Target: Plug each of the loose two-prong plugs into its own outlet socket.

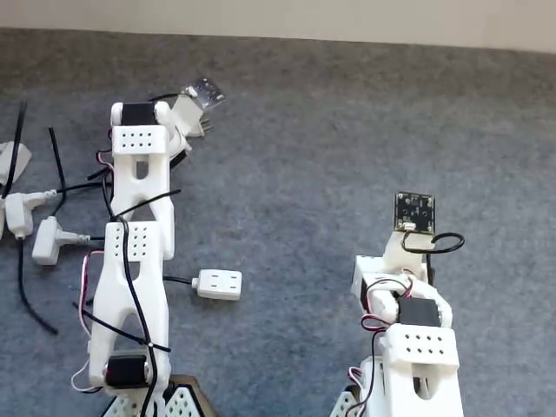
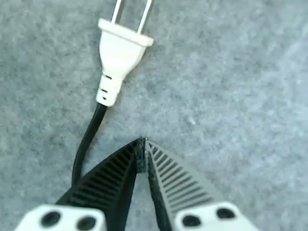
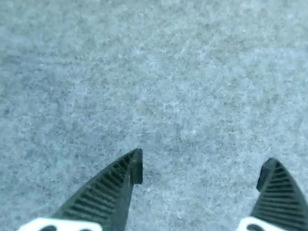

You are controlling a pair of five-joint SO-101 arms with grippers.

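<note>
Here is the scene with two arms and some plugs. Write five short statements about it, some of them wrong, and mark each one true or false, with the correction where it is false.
1. The left gripper is shut and holds nothing. True.
2. The right gripper is shut. False: it is open, above bare carpet.
3. A white plug with a black cord lies on the carpet ahead of the left gripper. True.
4. That plug sits in a socket. False: its two prongs are bare.
5. A white outlet block lies on the carpet between the arms. True.
</note>
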